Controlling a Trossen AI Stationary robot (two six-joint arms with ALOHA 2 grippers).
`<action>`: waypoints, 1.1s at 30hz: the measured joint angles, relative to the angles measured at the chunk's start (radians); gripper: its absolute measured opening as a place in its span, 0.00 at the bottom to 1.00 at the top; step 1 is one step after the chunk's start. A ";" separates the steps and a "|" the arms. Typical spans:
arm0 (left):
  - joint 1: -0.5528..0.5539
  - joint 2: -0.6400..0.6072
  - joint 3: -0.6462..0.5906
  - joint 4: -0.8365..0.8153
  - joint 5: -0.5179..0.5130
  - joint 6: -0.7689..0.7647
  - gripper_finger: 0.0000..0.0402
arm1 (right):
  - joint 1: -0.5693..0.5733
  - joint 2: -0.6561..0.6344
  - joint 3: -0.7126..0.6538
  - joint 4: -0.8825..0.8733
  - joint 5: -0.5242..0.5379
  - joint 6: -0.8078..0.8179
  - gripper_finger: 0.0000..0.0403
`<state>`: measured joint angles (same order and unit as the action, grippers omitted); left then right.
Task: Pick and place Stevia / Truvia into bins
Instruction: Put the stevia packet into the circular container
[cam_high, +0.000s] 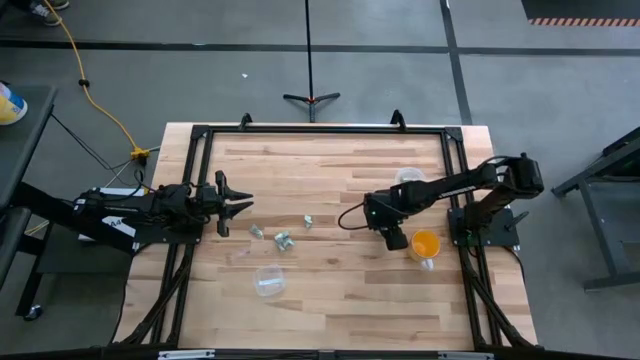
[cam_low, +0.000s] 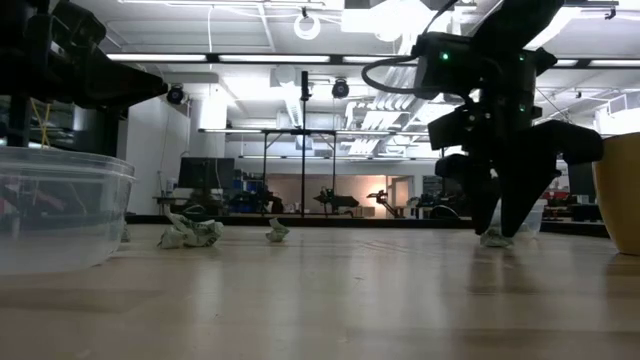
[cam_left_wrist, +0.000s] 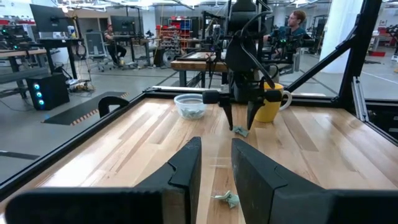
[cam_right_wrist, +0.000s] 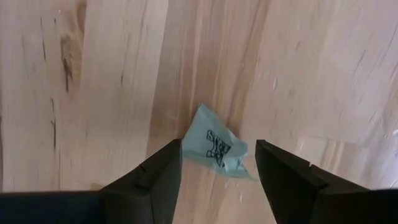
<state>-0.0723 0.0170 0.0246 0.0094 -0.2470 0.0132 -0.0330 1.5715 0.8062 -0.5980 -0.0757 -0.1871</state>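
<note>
Several crumpled pale green packets lie flat on the wooden table: three near its middle (cam_high: 257, 231) (cam_high: 283, 240) (cam_high: 309, 222). Another packet (cam_right_wrist: 217, 149) lies under my right gripper (cam_right_wrist: 217, 165), also seen in the low view (cam_low: 495, 238). My right gripper (cam_high: 388, 232) points straight down, open, with one finger on each side of that packet and not touching it. My left gripper (cam_high: 235, 205) is open and level near the table's left side; a packet (cam_left_wrist: 227, 199) lies just ahead of it. One clear cup (cam_high: 268, 280) stands farther back with a packet inside. The other clear cup (cam_high: 410, 178) stands nearer the front.
An orange cup (cam_high: 425, 245) stands close to the right of my right gripper, on the table. A black frame (cam_high: 320, 130) runs round the table's edges. Bare wood lies between the two arms and along the near edge. People sit at desks in the room beyond.
</note>
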 joint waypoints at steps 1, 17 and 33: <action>0.000 0.000 0.000 0.000 0.000 0.000 0.30 | 0.000 0.000 0.000 0.001 0.000 0.000 0.48; 0.000 0.000 0.000 0.000 -0.001 0.000 0.30 | 0.000 0.000 -0.005 0.003 -0.006 0.004 0.20; 0.000 0.000 0.000 0.000 -0.002 0.000 0.30 | -0.005 0.000 0.255 -0.389 0.215 -0.007 0.00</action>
<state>-0.0720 0.0171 0.0250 0.0097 -0.2489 0.0132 -0.0376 1.5715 1.0614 -0.9872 0.1391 -0.1943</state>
